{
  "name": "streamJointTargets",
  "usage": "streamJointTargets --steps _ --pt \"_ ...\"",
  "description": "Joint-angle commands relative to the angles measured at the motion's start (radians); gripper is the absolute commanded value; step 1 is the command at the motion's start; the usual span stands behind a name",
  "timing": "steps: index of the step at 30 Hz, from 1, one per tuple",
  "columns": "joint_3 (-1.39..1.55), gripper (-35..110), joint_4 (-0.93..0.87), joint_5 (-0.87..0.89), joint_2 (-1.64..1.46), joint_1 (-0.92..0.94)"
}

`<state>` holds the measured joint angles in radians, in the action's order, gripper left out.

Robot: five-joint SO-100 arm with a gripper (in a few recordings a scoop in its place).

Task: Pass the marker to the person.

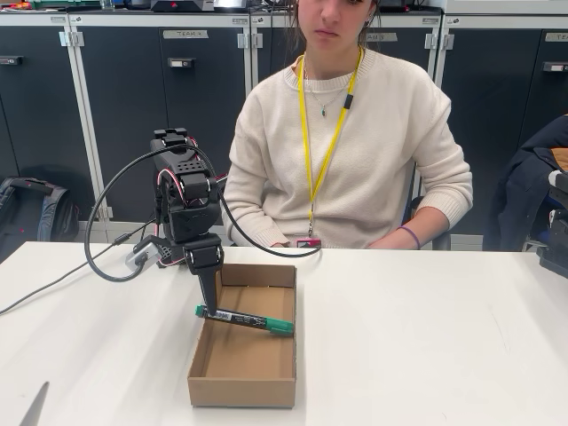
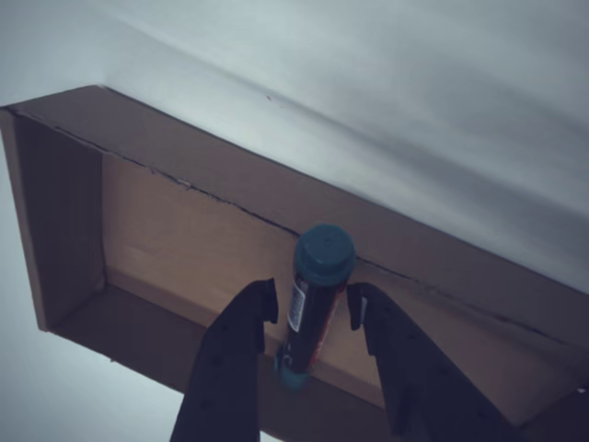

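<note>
Marker point(image 1: 244, 320): it lies across the cardboard box point(image 1: 241, 392), long axis running left to right in the fixed view and dipping a little toward the right. The green cap points right and reaches about to the box's right wall; the small green end points left, at the left wall. The white label on the black barrel sits toward the left end.

Marker in the wrist view point(image 2: 313, 304): seen nearly end-on, the round green cap pointing away from the camera toward the box's far wall, the label facing the left finger.

Marker and gripper: the gripper point(image 1: 210, 306) comes down from above onto the marker's left end. In the wrist view the barrel sits between the two dark fingers point(image 2: 241, 322).

Gripper point(image 2: 313, 318): the jaws stand apart, with a slim gap showing between each finger and the barrel; I cannot tell whether either finger touches it.

Marker height: whether it rests on the box floor or on the walls I cannot tell.

Box: open-topped, on the white table point(image 1: 426, 337), just near of the arm's base.

Person point(image 1: 355, 133): seated at the table's far side behind the arm, cream sweater, yellow lanyard, a purple band on the wrist at the table edge.
</note>
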<state>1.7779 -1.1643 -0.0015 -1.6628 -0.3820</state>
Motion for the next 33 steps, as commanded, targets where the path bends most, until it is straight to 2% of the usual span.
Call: streamJointTargets --steps 1,13,18,25,33 --pt "-0.041 17 0.018 0.008 -0.002 0.005" --pt "-0.051 16 0.046 0.011 0.048 0.005" --pt "-0.034 -5 0.075 -0.005 0.049 0.006" --pt "0.005 -5 0.092 -0.057 0.017 0.002" --pt "-0.04 -5 -0.023 -0.115 -0.069 -0.005"
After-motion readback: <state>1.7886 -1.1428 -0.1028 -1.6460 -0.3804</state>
